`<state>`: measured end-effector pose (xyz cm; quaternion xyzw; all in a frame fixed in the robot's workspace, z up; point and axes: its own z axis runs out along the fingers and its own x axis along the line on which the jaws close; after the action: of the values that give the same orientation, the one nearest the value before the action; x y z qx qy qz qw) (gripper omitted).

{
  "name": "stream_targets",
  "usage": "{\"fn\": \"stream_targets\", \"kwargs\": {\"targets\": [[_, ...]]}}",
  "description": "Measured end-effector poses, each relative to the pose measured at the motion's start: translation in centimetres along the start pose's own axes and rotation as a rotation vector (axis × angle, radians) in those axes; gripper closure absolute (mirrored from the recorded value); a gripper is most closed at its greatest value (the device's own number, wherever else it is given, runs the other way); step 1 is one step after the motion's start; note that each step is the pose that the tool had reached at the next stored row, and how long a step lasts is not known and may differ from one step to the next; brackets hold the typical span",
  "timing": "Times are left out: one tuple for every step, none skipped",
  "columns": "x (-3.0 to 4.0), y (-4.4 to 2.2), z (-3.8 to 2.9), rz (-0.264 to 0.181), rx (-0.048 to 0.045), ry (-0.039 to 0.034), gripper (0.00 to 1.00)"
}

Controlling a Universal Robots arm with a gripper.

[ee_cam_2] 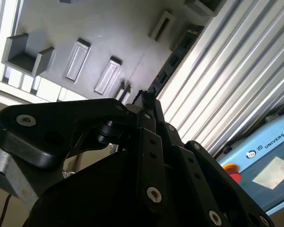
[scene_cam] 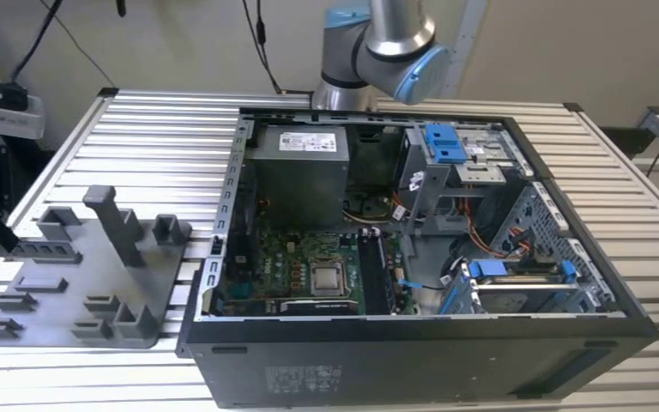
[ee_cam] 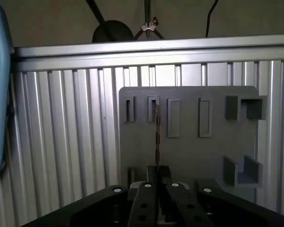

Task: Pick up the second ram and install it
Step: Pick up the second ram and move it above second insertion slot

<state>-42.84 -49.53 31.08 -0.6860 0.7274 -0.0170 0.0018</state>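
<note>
1. Pincer [ee_cam: 157, 173] clamped on second ram [ee_cam: 157, 137], seen edge-on in first wrist view;
2. Second ram in line with a slot of grey fixture plate [ee_cam: 189, 151]; lifted, not seated;
3. Plate on ribbed surface [ee_cam: 61, 142], beside open computer case [scene_cam: 421, 257].

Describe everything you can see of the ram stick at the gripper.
The second ram is a thin, long strip, seen edge-on and brownish in the first wrist view. In the second wrist view it looks dark, with small parts along it. It runs straight out from between the fingers of the gripper, which appear closed on its near end. Behind it lies the grey fixture plate on the ribbed metal table. Its far end does not touch the plate.
</note>
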Motion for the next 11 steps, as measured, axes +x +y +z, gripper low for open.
{"fn": "stream_targets", "kwargs": {"targets": [[0.0, 0.0, -0.14, 0.0, 0.0, 0.0001, 0.86], [0.01, -0.01, -0.27, 0.0, -0.0001, 0.0001, 0.86], [0.01, -0.01, -0.38, 0.0, 0.0, 0.0, 0.86], [0.01, -0.01, -0.5, 0.0, 0.0, 0.0, 0.86], [0.01, -0.02, -0.63, 0.0, -0.0001, 0.0001, 0.86], [0.01, -0.02, -0.74, 0.0, 0.0, 0.0, 0.86], [0.02, -0.02, -0.87, 0.0, -0.0001, 0.0001, 0.86], [0.02, -0.03, -0.98, 0.0, -0.0001, 0.0001, 0.86], [0.02, -0.03, -1.1, 0.0, -0.0001, 0.0001, 0.86], [0.02, -0.03, -1.22, 0.0, -0.0001, 0.0001, 0.86], [0.03, -0.04, -1.34, 0.0, 0.0, 0.0, 0.86]]}}
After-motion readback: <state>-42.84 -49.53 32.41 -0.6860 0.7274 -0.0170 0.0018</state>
